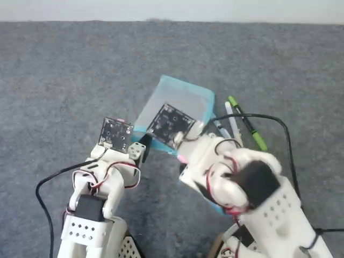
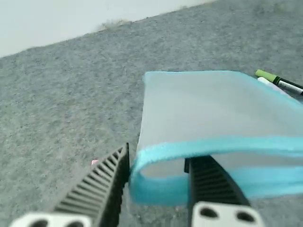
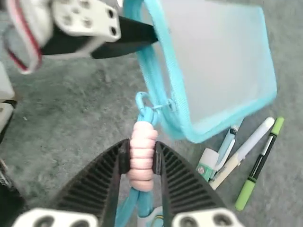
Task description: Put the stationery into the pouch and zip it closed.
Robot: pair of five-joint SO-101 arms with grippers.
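Tugging the pink ribbed zip tag [image 3: 142, 163] clamped in the right gripper [image 3: 141, 144] may pull the blue-trimmed clear pouch [image 3: 213, 61] from the left gripper [image 2: 157, 156], opening around its end.

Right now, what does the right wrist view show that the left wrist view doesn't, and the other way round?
Right wrist view, not the left: the right gripper shut on the pink zipper pull, a blue pen and a small white-and-green item beside the pouch. Left wrist view, not the right: a pale wall beyond the table. Both: the pouch, the left gripper opening around its blue rim, the green marker and the white pen.
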